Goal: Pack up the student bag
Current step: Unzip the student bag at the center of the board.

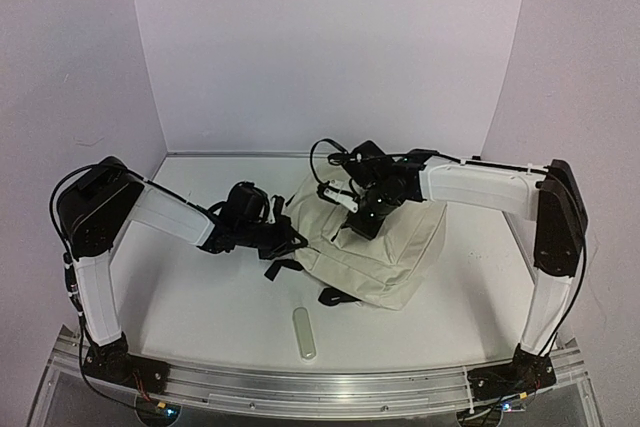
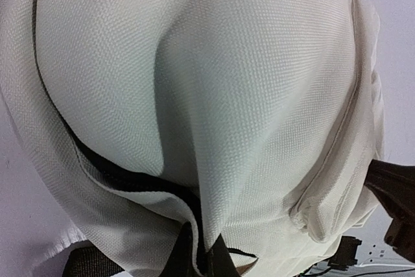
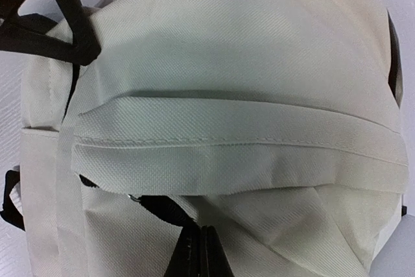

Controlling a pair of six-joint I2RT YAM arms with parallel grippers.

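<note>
Student bag lies between our arms; we see left gripper clenched on its left edge, right gripper clenched on its black zipper pull.

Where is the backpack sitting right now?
From above, the backpack lies on the table just right of centre, between the left hand and the right hand, which pinch its cloth and its black zipper pull respectively.
</note>
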